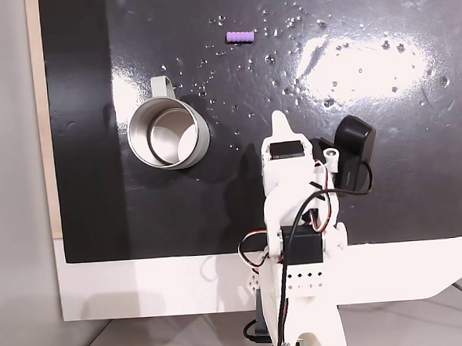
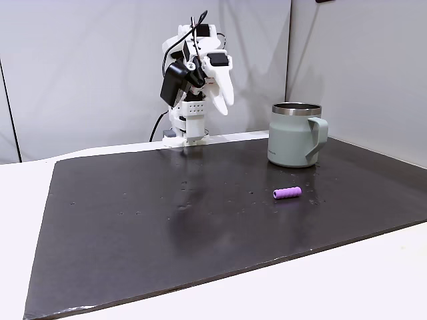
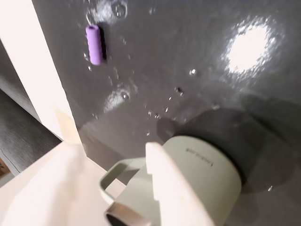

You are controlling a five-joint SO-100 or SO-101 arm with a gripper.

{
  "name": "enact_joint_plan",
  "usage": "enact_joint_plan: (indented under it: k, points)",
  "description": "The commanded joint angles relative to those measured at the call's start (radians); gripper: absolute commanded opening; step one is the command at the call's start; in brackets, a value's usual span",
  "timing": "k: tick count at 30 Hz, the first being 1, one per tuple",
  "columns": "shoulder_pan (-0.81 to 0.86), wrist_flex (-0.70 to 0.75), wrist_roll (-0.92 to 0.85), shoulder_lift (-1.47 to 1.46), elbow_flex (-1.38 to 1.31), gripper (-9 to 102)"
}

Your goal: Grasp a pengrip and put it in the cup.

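Pengrip [image 1: 239, 37] lies loose on its side on the dark bench [image 2: 133, 227], well apart from the upright cup [image 1: 170, 133], while my hand [image 2: 223, 100] hangs raised and empty, partly open, probably poised for the reach.

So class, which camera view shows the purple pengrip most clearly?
The wrist view: the pengrip appears largest there, lying on the dark mat. In a fixed view from above it is a small purple bar near the top edge; in the side fixed view it lies in front of the cup.
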Motion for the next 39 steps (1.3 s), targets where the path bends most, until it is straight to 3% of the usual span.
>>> enact_joint_plan:
  k: [1, 23, 32, 39]
  points:
    - [-0.028, 0.051, 0.008, -0.118, -0.215, 26]
    - [-0.072, 0.388, 0.342, -0.922, -0.996, 25]
    - [-0.066, 0.612, 0.390, -1.287, -1.497, 25]
    - [-0.071, 0.632, 0.390, -1.408, -1.629, 25]
